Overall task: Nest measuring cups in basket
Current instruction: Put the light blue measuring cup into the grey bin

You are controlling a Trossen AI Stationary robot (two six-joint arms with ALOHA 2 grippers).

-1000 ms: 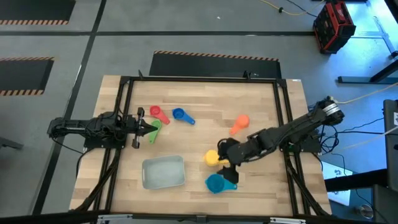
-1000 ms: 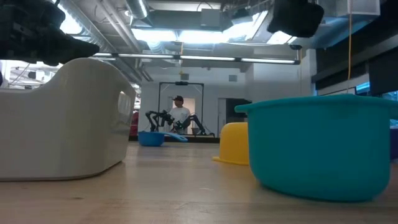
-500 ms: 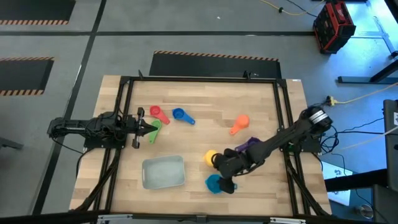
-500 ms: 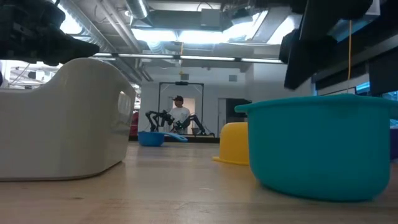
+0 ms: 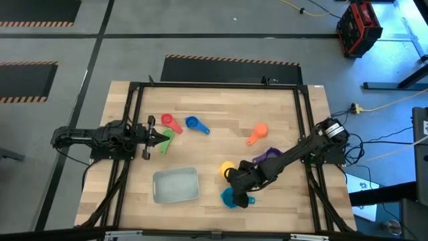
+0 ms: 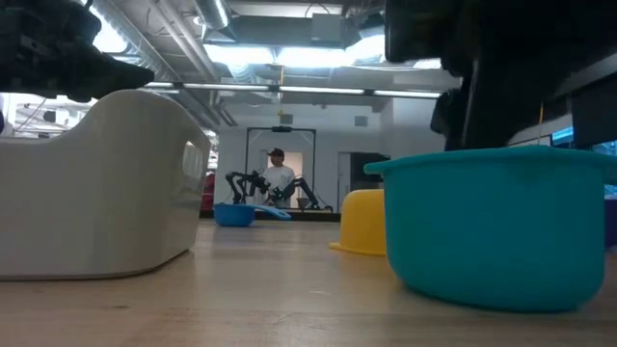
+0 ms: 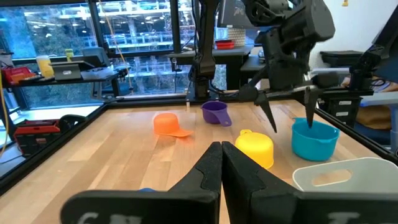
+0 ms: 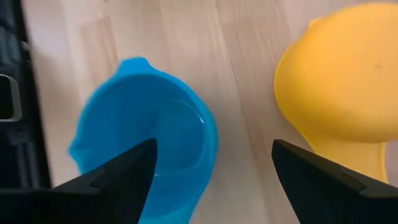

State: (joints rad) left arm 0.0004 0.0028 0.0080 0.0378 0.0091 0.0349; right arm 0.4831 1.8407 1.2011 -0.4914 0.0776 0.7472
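Right gripper fingers apart above teal cup, yellow cup beside, no legible writing

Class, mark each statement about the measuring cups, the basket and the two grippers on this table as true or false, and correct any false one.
1. The right gripper is open above the teal cup. True.
2. The basket already holds two cups. False: no cup shows inside it.
3. The yellow cup lies upside down beside the teal cup. True.
4. The left gripper grips the orange cup. False: it is shut on nothing, at the table's left side, and the orange cup lies untouched on the table.
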